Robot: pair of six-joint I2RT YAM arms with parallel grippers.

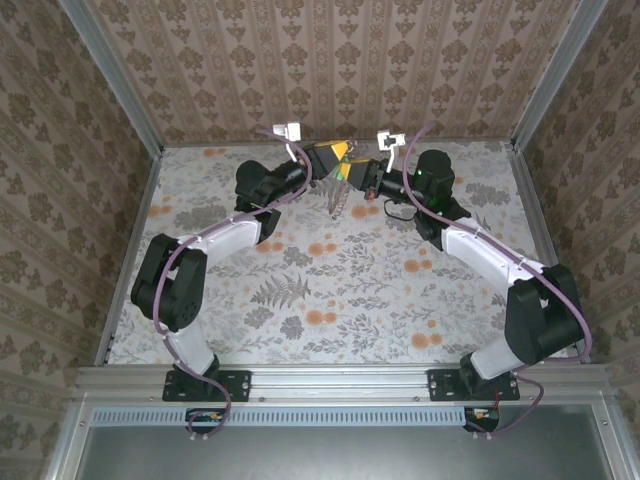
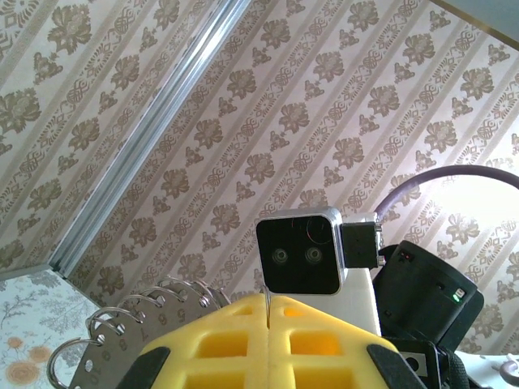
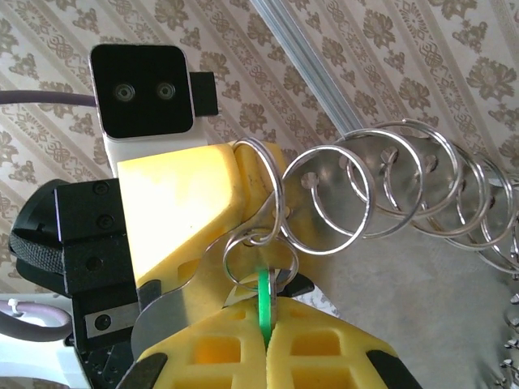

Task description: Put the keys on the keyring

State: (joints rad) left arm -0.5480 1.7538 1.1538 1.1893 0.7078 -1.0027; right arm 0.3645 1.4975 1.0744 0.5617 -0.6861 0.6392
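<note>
Against patterned wallpaper, upper middle of the top view, your left gripper [image 1: 333,158] was clamped, apparently on the silvery keyring [image 3: 261,188], and your right gripper [image 1: 352,173] pinched the green key [image 3: 263,298] just below it, so threading seemed under way and next called for feeding the key's hole along the ring.

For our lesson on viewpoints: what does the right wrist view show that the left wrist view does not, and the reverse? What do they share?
Right wrist view, not the left: the green key pinched in the shut right gripper, with the left arm's camera behind. Left wrist view, not the right: the right arm's camera above the shut left gripper. Both: the silver rings on a holed metal strip, yellow fingers, and patterned wallpaper.
</note>
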